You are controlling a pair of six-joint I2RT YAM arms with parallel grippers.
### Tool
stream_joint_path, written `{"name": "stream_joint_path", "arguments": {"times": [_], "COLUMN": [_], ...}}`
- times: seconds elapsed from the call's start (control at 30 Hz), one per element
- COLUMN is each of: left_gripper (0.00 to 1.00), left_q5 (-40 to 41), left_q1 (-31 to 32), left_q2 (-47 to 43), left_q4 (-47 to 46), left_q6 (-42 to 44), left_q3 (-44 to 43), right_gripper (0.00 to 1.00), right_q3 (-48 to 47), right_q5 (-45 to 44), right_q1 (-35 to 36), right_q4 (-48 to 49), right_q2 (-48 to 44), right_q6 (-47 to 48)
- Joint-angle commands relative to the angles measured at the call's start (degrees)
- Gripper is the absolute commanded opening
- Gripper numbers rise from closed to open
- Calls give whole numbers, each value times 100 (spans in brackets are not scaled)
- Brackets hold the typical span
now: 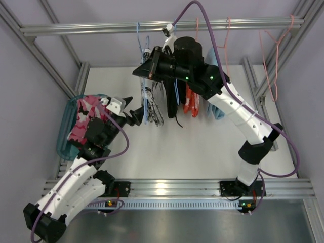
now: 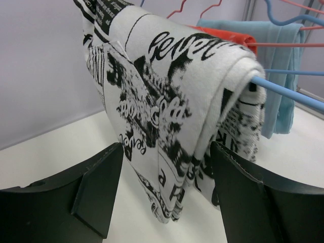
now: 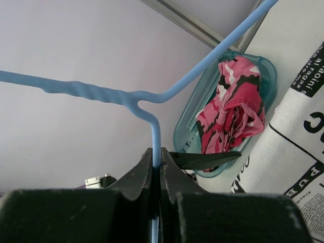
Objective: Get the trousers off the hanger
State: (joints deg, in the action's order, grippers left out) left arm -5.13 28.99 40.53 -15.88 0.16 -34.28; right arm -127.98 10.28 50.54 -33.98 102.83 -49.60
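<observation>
White trousers with dense black print hang folded over the bar of a blue hanger. My left gripper stands open, one finger on each side of their lower fold, with a gap on the left side. In the top view the left gripper sits just left of these trousers. My right gripper is shut on the blue hanger's neck, up near the rail. The pink printed trousers lie crumpled in a teal bin at the left.
More clothes hang on the rail to the right: a black one, a red one and a light blue one. Empty orange hangers hang at the far right. The teal bin sits by the left frame post.
</observation>
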Motion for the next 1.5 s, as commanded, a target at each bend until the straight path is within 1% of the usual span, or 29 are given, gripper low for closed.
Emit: {"name": "stream_joint_path", "arguments": {"times": [0.0,0.17,0.4,0.5,0.53,0.67,0.73,0.8,0.87,0.97,1.0,1.07,1.23,1.27,1.33,1.37,1.43,1.47], "left_gripper": [75,76,77,77,76,74,74,74,75,77,78,79,80,80,78,69,58,47], "left_q5": [-112,-103,-261,-7,212,451,793,794,672,539,208,100,451,651,749,837,1004,1161], "left_q1": [19,19,10,19,10,10,10,10,10,19,19,36,71,71,71,71,71,63], "left_q2": [-300,-82,227,402,507,692,815,877,947,1071,1088,1088,1141,1176,1220,1246,1325,1334], "left_q4": [58,15,-327,-468,-495,-662,-828,-995,-1224,-1304,-1330,-1348,-1339,-1339,-1339,-1339,-1321,-1260], "left_q6": [150,151,28,10,19,141,247,256,169,-182,-357,-560,-553,-500,-342,-289,-157,-114], "left_q3": [202,115,-8,-43,-70,-79,-79,-79,-87,-245,-289,-412,-632,-650,-676,-676,-676,-685], "right_gripper": [0,0,0,0,0,0,0,0,0,0,0,0,0,0,0,0,0,0], "right_q3": [-429,-385,-324,-289,-280,-201,-157,-139,-78,1,1,-60,-87,-52,-16,1,19,36], "right_q5": [35,140,184,237,237,281,299,308,325,334,325,316,325,343,351,343,343,334], "right_q1": [-115,-115,-115,-106,-106,-106,-106,-106,-106,-80,-89,-89,-97,-97,-89,-89,-89,-89], "right_q4": [945,998,1016,1033,1042,1042,1042,1051,1051,1051,1042,1042,1060,1068,1068,1069,1069,1069], "right_q2": [-325,-325,-333,-333,-342,-386,-404,-412,-404,-395,-386,-369,-368,-386,-404,-421,-456,-491], "right_q6": [188,127,74,21,4,-40,-67,-93,-146,-164,-164,-137,-128,-137,-137,-129,-76,-41]}}
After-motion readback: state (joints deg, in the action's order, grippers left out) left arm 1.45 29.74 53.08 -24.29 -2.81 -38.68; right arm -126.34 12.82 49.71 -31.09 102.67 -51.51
